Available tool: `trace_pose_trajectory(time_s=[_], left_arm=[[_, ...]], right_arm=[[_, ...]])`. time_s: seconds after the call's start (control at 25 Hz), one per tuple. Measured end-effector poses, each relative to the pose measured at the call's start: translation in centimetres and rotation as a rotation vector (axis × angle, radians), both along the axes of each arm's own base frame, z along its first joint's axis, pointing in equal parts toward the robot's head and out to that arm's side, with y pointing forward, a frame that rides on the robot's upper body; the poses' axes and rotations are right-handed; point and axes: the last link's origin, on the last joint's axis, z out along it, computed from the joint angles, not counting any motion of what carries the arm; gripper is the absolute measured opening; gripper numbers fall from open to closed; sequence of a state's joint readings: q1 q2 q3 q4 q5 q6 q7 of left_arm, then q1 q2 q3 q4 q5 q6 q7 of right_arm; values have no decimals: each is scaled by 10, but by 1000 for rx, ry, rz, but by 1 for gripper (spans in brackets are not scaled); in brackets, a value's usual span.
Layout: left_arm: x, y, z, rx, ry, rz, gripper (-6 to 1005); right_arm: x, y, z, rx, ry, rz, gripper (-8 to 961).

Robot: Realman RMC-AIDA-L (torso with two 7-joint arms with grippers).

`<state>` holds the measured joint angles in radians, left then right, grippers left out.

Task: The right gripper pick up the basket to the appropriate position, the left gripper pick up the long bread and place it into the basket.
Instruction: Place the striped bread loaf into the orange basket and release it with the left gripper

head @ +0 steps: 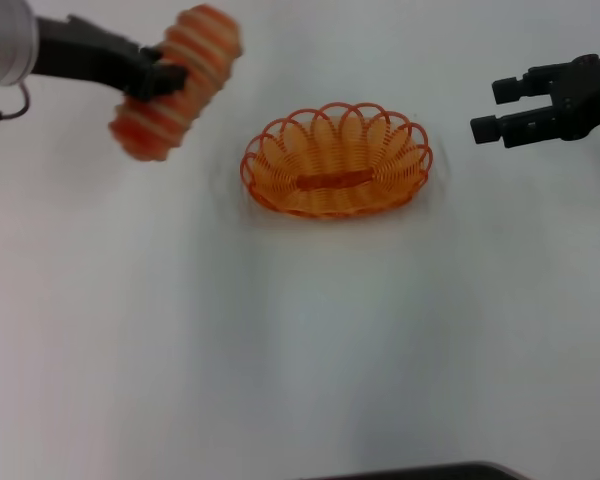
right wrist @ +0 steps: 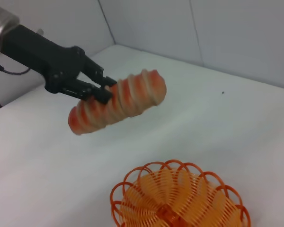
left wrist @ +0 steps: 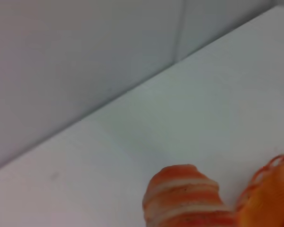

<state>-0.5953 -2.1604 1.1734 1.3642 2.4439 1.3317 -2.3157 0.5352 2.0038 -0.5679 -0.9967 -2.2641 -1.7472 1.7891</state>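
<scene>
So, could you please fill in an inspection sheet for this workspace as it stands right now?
Surface: white table, bare apart from the basket.
Job's things: orange basket sits empty on the table; bread is held in the air, to the left of the basket and not over it.
Clutter: nothing seen.
Hands: left hand shut on the bread near its middle; right hand open, holding nothing, in the air to the right of the basket.
Cables: a thin dark cable loops by the left wrist.
Surroundings: plain pale walls behind the table.
</scene>
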Motion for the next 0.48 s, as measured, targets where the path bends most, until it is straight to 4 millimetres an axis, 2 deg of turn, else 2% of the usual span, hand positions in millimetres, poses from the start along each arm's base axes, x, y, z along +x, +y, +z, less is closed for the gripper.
trace_pose_trajectory(time_s=[0.08,0.16,0.2,0.24,0.4,0.48], left_arm=[[19,0,-6,-62,-30,-98,323],[36,1,-21,-150,-29,-182,304],[36,1,-21,-150,-29,-182,294],[53,2,-43,-273,-9,-249,284],[62,2,-81,-421,37,-290,253],[63,3,-86,-421,44,-291,237]], right_arm=[[2,-1,1,-2,-1,-3,836],[2,-3,0,-13,-3,0,836],[2,-4,-1,-19,-3,2,836],[1,-4,-2,-27,-1,4,836],[-1,-6,-8,-55,0,14,836],[-1,-7,-10,-62,3,12,836]])
